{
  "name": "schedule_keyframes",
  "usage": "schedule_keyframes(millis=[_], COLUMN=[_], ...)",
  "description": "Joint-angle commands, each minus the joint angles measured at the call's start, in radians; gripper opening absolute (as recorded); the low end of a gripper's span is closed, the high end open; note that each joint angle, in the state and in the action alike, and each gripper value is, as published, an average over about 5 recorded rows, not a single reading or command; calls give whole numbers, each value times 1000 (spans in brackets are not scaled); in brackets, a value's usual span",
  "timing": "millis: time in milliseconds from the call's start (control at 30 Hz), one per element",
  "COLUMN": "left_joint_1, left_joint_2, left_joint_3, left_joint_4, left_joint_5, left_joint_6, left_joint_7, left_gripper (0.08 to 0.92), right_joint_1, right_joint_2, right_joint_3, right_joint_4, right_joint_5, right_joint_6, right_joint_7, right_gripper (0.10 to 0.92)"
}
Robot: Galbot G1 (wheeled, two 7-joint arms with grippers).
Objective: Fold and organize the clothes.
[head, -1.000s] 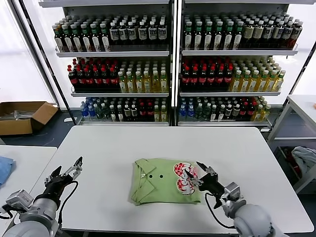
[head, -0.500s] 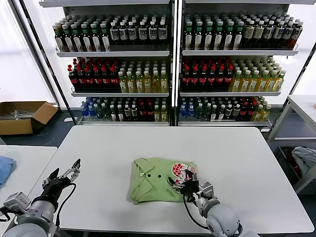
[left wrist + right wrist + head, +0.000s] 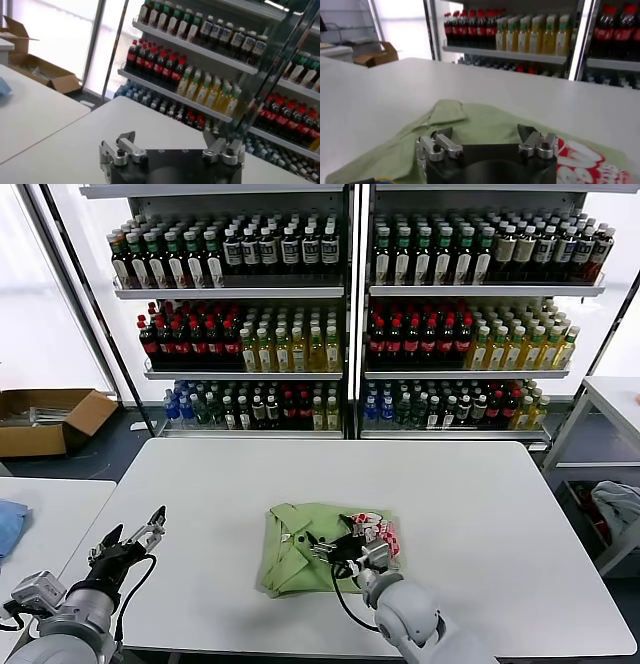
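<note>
Your shirt (image 3: 300, 546) is lying folded near the front of the table (image 3: 200, 484), collar side up, red-and-white logo (image 3: 382, 536) toward your right. Your right gripper (image 3: 335, 546) is hovering over the shirt's middle, jaws spread wide and holding nothing. Your left gripper (image 3: 128, 536) is waiting off the cloth, near the table's left edge, jaws also wide. Judged stage: already folded, neat and flat. Next move calls for drawing your right gripper back off the shirt. Logo lettering is not legible; bottle (image 3: 260, 349) labels likewise.
</note>
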Motion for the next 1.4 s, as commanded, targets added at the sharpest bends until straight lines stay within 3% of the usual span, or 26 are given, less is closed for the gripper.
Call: schedule_keyframes(millis=[33, 367, 667, 900, 1233, 1400], left_joint_1=[-3, -26, -23, 1, 61, 91], left_joint_2=[0, 12, 12, 1, -51, -76], left_joint_3=[-8, -15, -29, -32, -86, -126], left_joint_4=[11, 24, 42, 17, 37, 48], left_joint_5=[-1, 25, 113, 168, 430, 462], left_joint_6=[-2, -12, -86, -134, -297, -339], left_joint_7=[6, 39, 185, 277, 524, 565], left_gripper=[823, 823, 823, 823, 823, 823], right_joint_1=[93, -77, -428, -581, -686, -723], right_joint_2=[29, -195, -136, -24, 46, 50], right_joint_3=[-49, 297, 718, 822, 897, 918], right_joint_4=[-39, 341, 376, 414, 433, 437], right_joint_5=[77, 156, 138, 63, 4, -1], right_joint_6=[-103, 82, 186, 211, 277, 283], right_joint_7=[38, -40, -148, -217, -278, -283], right_gripper=[823, 823, 823, 823, 823, 823])
